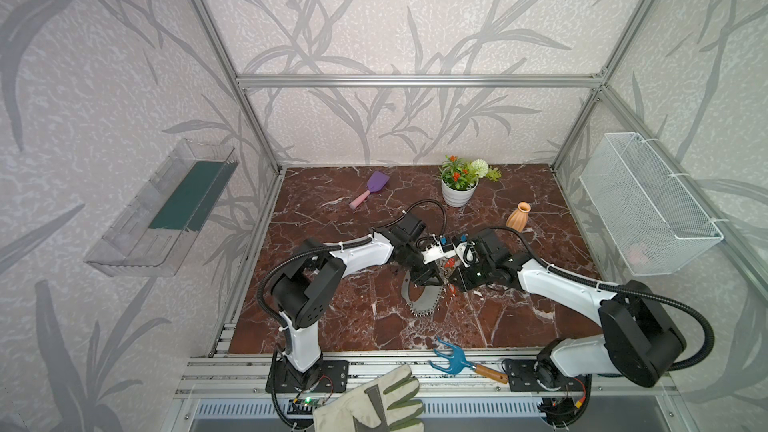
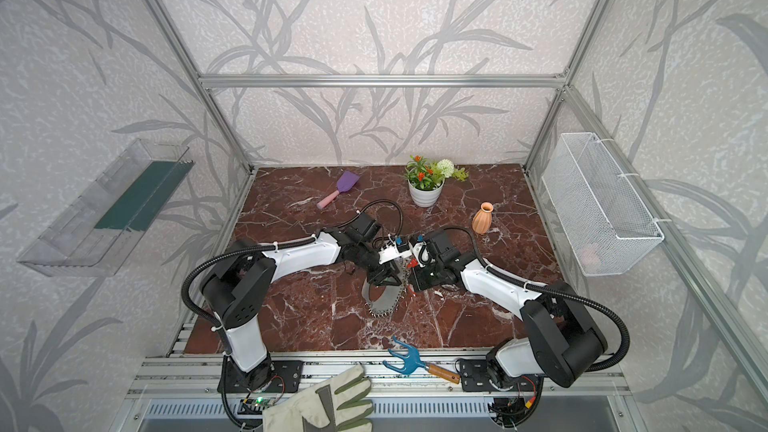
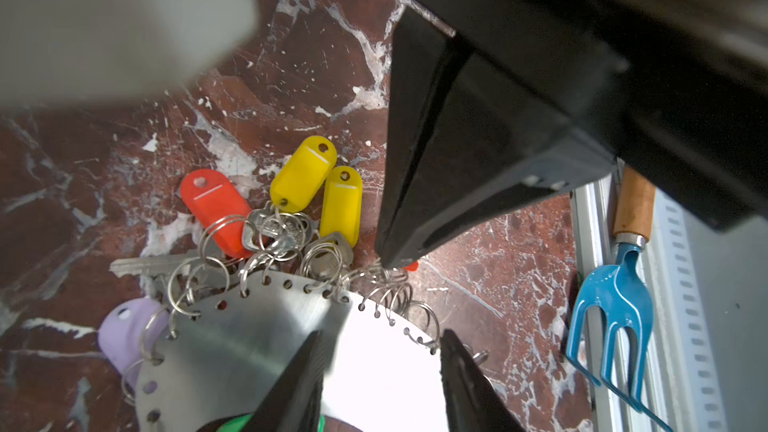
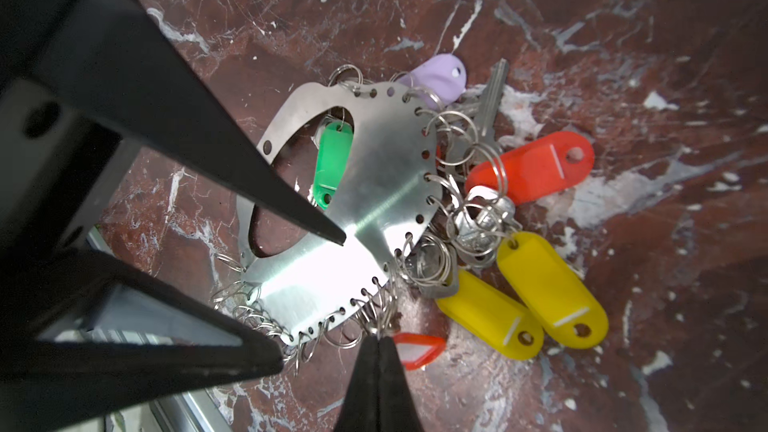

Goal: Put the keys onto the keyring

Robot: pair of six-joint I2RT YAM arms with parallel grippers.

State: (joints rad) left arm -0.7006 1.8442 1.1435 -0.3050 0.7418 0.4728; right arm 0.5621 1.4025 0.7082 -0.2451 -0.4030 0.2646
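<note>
In a top view the keyring point(image 1: 426, 305) lies just 6 o'clock of the middle of the table point(image 1: 340, 326). My left gripper point(image 3: 382, 334) straddles it half apart, clamped or not I cannot tell. My right gripper point(image 4: 376, 338) is pinched at its rings, beside the keys point(image 4: 552, 288).

Both top views are bright and evenly lit by diffuse light from above. Shadows on the table point(image 1: 332, 326) point(image 2: 291, 326) are soft and faint. The frame rails point(image 1: 415, 80) point(image 2: 374, 81) stay straight out to the picture edges. In both wrist views the keyring point(image 3: 249, 342) point(image 4: 374, 184) carries a blown-out white glare patch. In the left wrist view a pale mass point(image 3: 116, 22) close to the lens is fully out of focus.
</note>
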